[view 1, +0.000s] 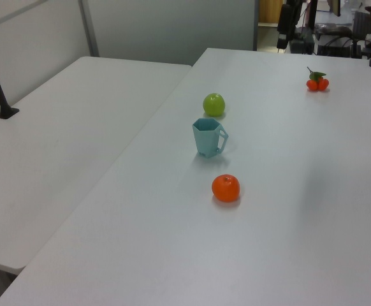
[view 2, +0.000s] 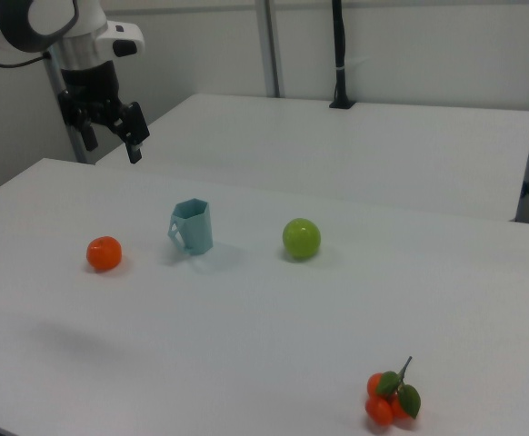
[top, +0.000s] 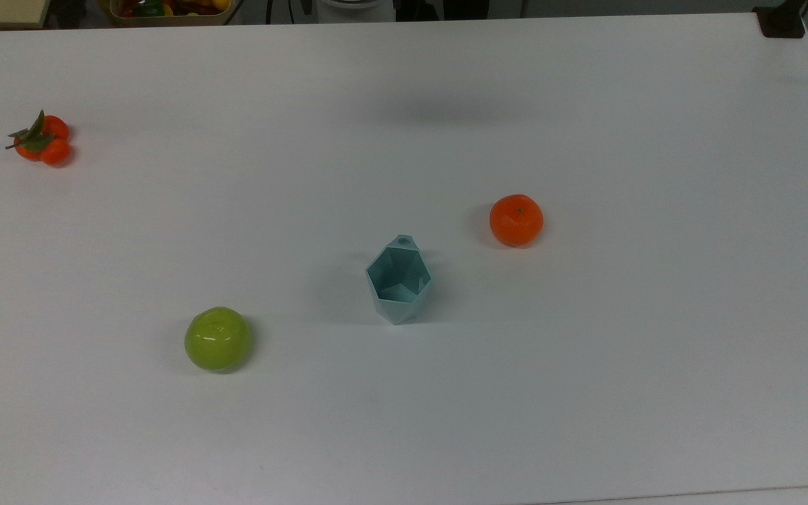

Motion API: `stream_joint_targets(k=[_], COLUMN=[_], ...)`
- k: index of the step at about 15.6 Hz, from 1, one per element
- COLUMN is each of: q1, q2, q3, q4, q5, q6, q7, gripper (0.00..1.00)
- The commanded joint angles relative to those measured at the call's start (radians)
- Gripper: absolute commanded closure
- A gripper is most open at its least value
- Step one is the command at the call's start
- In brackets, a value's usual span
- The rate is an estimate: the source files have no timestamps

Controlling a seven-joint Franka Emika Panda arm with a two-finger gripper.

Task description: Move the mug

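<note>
Mug [top: 398,282] stands upright near the middle of the white table [top: 586,393], between a green apple [top: 217,339] and an orange [top: 515,220], well apart from both. Gripper [view 2: 110,127] hangs high above the table's far corner in the right view, jaws released and holding nothing.

Assessment: the approach is not yet begun. A sound grasp calls for descent over the rim with the jaws aligned across two opposite flat facets, clear of the handle tab, which points to the top view's upper edge.

Body is pale teal, matt, angular, with a hexagonal rim and tapering base; hard faces may slip if gripped on an edge. Both fruits look smooth and glossy. A small cluster of oranges with leaves [top: 41,139] lies well away
</note>
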Motion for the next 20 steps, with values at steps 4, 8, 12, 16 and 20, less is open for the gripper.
stream_joint_targets(k=[4, 8, 12, 16, 20], q1=[0.034, 0.034, 0.032, 0.034, 0.035], q2=[-0.023, -0.025, -0.025, -0.015, 0.024], q3=[-0.017, -0.017, -0.017, -0.017, -0.016], q4=[-0.049, -0.051, -0.049, -0.040, -0.003], q5=[-0.018, -0.018, -0.018, -0.016, -0.021], q6=[0.030, 0.026, 0.021, 0.032, 0.035], q7=[-0.002, -0.013, -0.014, 0.006, 0.113], gripper=[0.00, 0.00, 0.00, 0.00, 0.00])
